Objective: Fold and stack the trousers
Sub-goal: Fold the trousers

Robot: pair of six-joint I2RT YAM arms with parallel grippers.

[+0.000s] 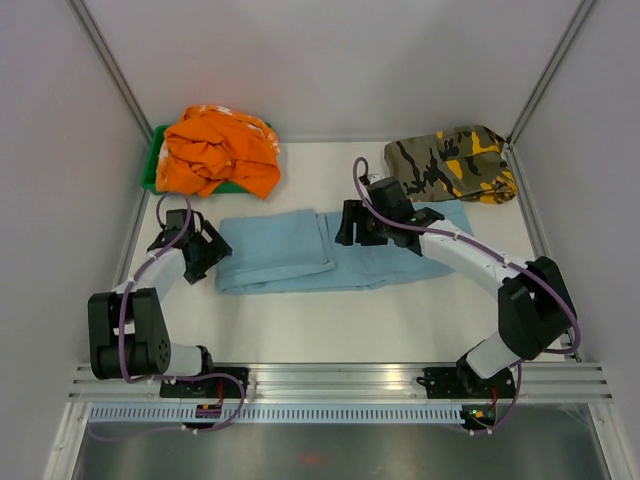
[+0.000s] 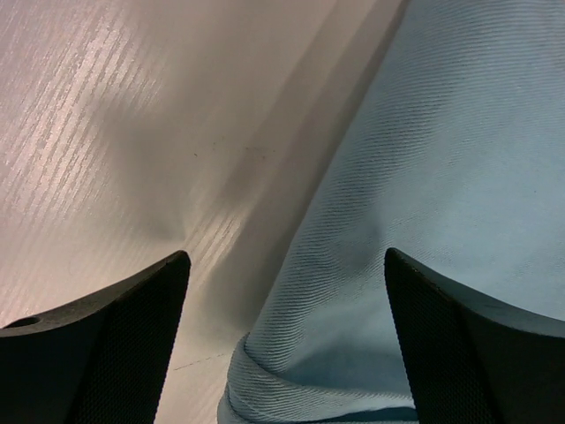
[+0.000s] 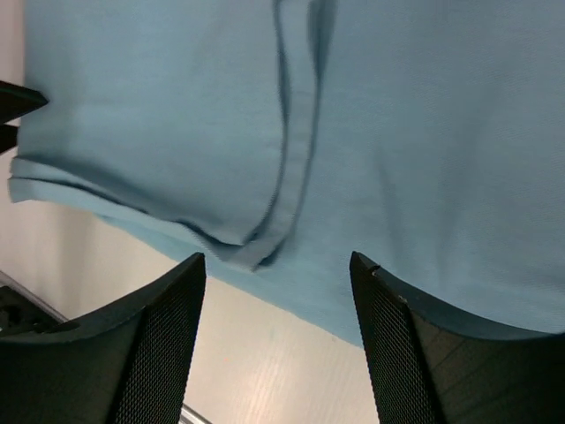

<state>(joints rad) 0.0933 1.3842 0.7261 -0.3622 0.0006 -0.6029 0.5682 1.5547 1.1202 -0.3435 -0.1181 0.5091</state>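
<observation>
Both released: left tool [image 2: 284, 256], right tool [image 3: 275, 256] over trousers [image 1: 280, 250]; camouflage garment [image 1: 450, 165] only overhead.

Soft, even overhead light. The table [image 2: 106, 106] shows streaky glare (left wrist view) and a broad shadow beside the trousers [image 2: 459, 159]; right wrist view slightly soft.

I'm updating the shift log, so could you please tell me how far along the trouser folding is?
One fold looks done: the thin light blue cloth trousers lie flat with one end doubled over their left half. In hand: the open left hand straddles their left edge and the open right hand hovers over the middle, neither gripping. Left: further folds and stacking.
</observation>
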